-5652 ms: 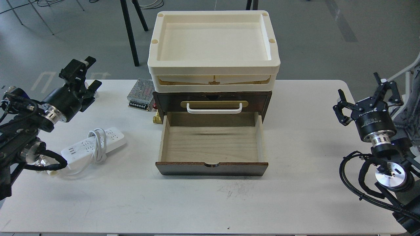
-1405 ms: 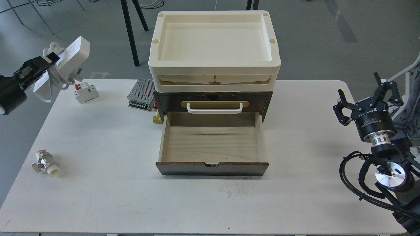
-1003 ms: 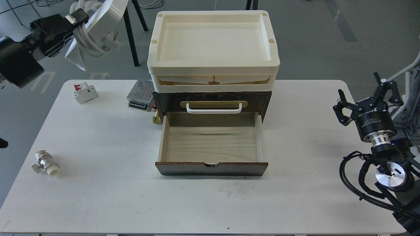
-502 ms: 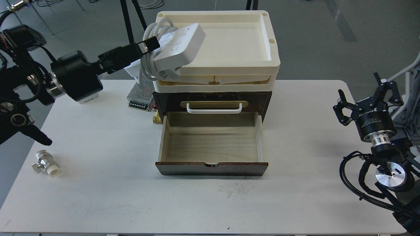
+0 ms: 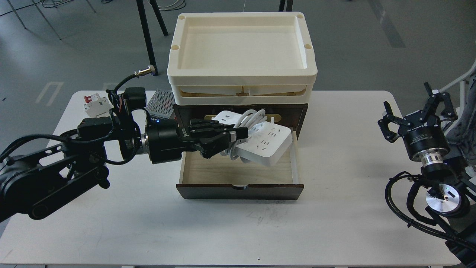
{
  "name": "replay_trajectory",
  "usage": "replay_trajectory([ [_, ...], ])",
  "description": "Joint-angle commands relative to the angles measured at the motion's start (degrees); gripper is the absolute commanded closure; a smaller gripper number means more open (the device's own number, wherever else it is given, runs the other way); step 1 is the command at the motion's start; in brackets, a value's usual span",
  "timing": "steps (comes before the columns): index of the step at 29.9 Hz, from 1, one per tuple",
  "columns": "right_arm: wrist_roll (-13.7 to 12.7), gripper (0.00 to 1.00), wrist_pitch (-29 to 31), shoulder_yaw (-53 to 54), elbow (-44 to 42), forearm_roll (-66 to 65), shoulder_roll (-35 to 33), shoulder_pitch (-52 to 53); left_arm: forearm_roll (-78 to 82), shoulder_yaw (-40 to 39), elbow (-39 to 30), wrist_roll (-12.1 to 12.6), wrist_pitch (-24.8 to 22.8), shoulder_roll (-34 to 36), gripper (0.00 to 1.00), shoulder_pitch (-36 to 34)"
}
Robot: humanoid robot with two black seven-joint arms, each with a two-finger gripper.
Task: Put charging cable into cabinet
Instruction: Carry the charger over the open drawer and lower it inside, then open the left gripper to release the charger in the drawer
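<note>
The charging cable (image 5: 260, 143), a white power strip with its white cord looped around it, hangs over the open drawer (image 5: 240, 171) of the dark brown cabinet (image 5: 301, 111). My left gripper (image 5: 238, 139) is shut on it from the left, above the drawer's light wood floor. The strip hides part of the white handle. My right gripper (image 5: 416, 108) is open and empty at the table's right edge, far from the cabinet.
A cream tray (image 5: 241, 48) tops the cabinet. A perforated metal power-supply box (image 5: 158, 102) and a small white circuit breaker (image 5: 95, 104) sit at the back left, behind my left arm. The white table (image 5: 260, 230) extends in front of the drawer.
My left arm has swung the charging cable from high beside the tray down and right, over the open drawer. The right arm has not moved.
</note>
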Motion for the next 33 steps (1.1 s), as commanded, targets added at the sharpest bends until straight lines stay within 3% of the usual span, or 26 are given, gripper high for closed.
replay_trajectory([
  [1, 0.00, 0.01, 0.00, 0.00, 0.01, 0.00, 0.01, 0.00, 1.43, 1.62, 4.19, 0.01, 0.30, -3.13, 1.00, 0.03],
  [14, 0.00, 0.01, 0.00, 0.00, 0.01, 0.00, 0.01, 0.00, 3.72, 3.37, 21.42, 0.01, 0.56, -12.98, 1.00, -0.15],
  [20, 0.00, 0.01, 0.00, 0.00, 0.01, 0.00, 0.01, 0.00, 4.16, 7.15, 23.63, 0.01, 3.90, -13.87, 1.00, 0.11],
  [33, 0.00, 0.01, 0.00, 0.00, 0.10, 0.00, -0.08, 0.00, 3.90, 8.04, 29.69, 0.01, 4.79, -17.82, 0.94, 0.29],
])
